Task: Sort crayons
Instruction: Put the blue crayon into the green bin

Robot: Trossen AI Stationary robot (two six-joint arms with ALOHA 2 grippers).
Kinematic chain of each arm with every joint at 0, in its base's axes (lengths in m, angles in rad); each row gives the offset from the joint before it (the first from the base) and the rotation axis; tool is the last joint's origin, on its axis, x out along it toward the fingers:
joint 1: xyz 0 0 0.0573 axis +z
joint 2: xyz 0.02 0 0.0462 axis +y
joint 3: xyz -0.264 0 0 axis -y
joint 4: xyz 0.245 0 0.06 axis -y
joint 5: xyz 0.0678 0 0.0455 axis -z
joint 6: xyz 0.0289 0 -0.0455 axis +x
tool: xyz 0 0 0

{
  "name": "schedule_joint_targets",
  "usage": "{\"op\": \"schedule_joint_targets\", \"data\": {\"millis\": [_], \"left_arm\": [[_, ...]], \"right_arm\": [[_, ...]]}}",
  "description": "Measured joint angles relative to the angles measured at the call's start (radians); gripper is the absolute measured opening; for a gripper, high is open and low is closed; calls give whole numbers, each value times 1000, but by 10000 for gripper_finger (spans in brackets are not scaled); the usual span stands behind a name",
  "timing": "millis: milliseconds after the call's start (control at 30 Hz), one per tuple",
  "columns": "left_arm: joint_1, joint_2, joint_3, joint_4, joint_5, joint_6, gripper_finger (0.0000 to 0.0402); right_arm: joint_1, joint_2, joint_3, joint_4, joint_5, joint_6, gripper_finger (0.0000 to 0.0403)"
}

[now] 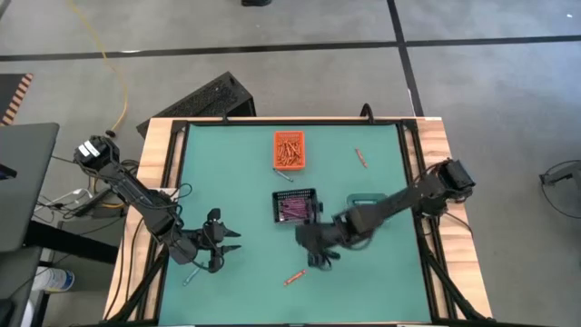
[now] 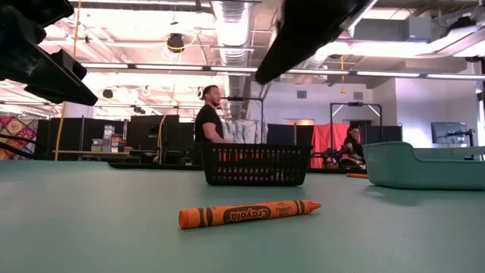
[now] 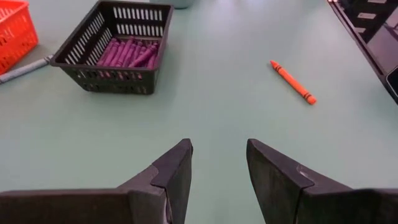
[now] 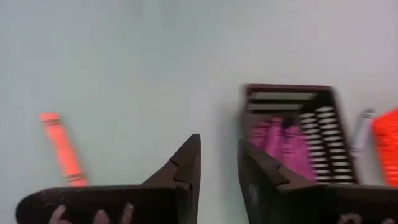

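A green worktop framed in pale wood carries two dark robot arms, three small bins and a scatter of crayons. The right arm reaches in from the worktop's right edge, its right hand poised just in front of the black mesh bin, fingers parted with nothing between them. The left arm comes in from the left edge, its left hand over bare worktop well to the left of the mesh bin, fingers standing apart and empty. A teal bin sits partly under the right arm, just to the right of the mesh bin, and an orange bin stands nearer the far edge. Purple crayons fill the mesh bin and orange crayons lie heaped in the orange bin. One loose orange crayon lies flat on the worktop toward the near edge, close to the right hand; another orange crayon lies apart to the right of the orange bin. A bluish crayon rests near the left hand. In the room behind, two people are visible beyond the worktop.
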Motion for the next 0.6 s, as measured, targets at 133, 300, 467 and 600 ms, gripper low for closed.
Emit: {"op": "schedule_joint_targets", "data": {"millis": [133, 300, 467, 600], "left_arm": [[0, 0, 0, 0, 14, -42, 141], [0, -22, 53, -103, 252, -190, 141], [-26, -15, 163, -306, 377, -358, 141], [-69, 11, 254, -473, 456, -549, 141]], "right_arm": [[106, 0, 10, -3, 0, 65, 99], [225, 4, 10, 0, 0, 147, 99], [297, 4, 10, 72, 9, 178, 99], [326, 4, 10, 126, 49, 177, 98]]}}
